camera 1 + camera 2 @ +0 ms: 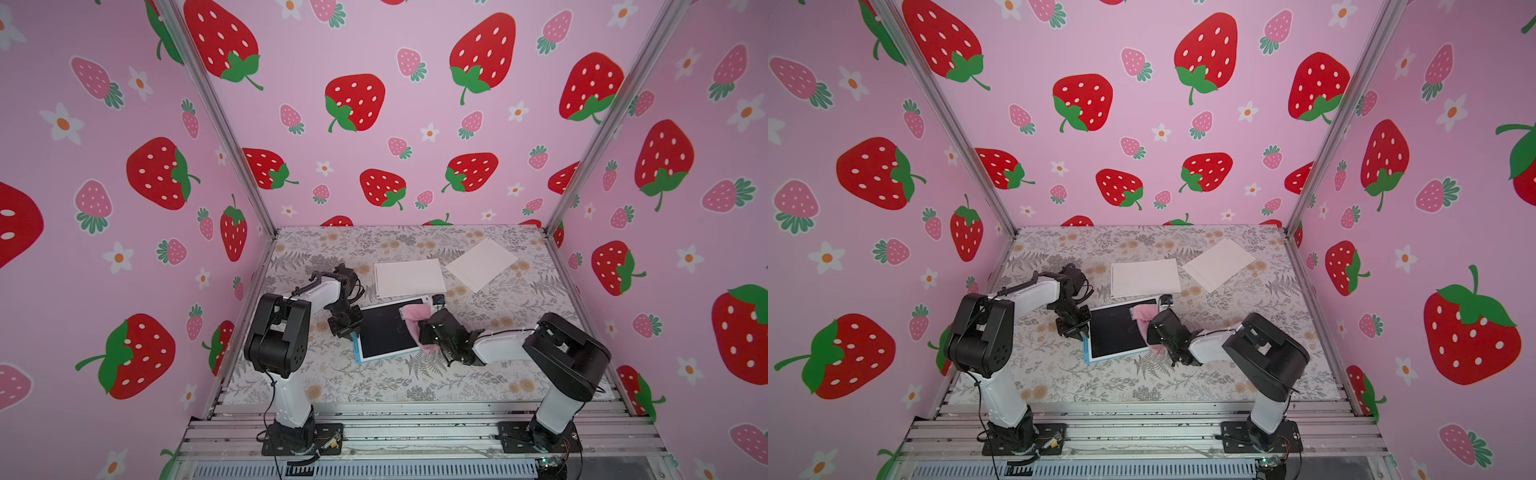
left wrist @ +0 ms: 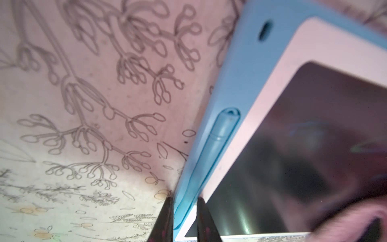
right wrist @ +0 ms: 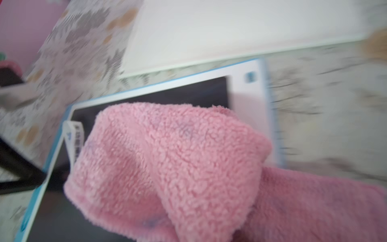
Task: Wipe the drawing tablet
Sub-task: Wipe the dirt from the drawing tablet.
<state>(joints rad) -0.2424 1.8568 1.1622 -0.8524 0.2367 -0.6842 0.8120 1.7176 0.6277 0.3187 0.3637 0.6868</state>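
Observation:
The drawing tablet lies flat on the floral table, with a black screen, a white frame and a blue rim. My left gripper is shut on its blue left rim, one fingertip on each side. A blue stylus sits in a slot of that rim. A pink fluffy cloth rests on the far right part of the screen. My right gripper is shut on the cloth, which hides its fingers in the right wrist view.
Two white sheets lie just behind the tablet. A small dark part of my right gripper shows by the tablet's far right corner. Pink strawberry walls close three sides, and aluminium rails run along the front.

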